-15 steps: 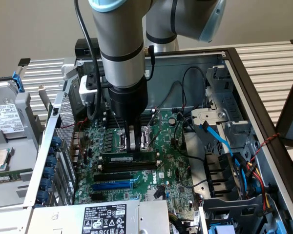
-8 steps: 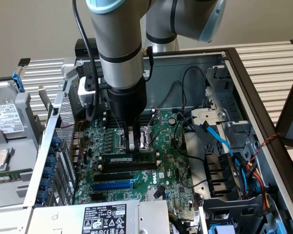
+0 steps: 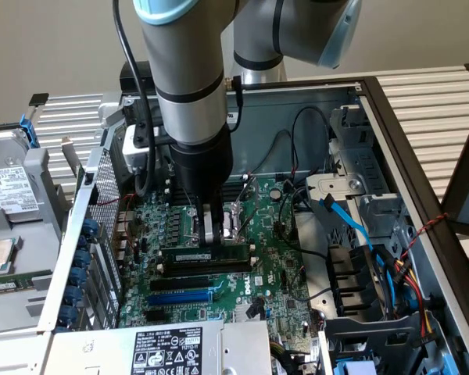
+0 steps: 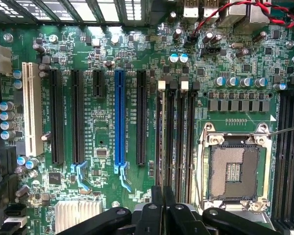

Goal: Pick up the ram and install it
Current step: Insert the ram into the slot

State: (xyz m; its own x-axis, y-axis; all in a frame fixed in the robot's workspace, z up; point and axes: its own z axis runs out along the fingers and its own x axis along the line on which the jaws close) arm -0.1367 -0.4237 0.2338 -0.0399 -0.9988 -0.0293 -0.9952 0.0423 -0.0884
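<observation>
Green and thin, the ram (image 3: 203, 255) stands on edge in a black memory slot on the motherboard (image 3: 285, 269), just beyond the blue slot (image 3: 180, 297) from the camera. The gripper (image 3: 213, 233) hangs right over the stick's middle with its fingers drawn close together and holding it. In the wrist view the narrow fingers (image 4: 158, 208) line up with the slots beside the CPU socket (image 4: 233, 169). This looks like the seating step: the stick is placed, but I cannot tell if it is latched. Finishing would call for a straight downward push, centred so neither end tilts, until the end clips (image 4: 161, 84) close.
</observation>
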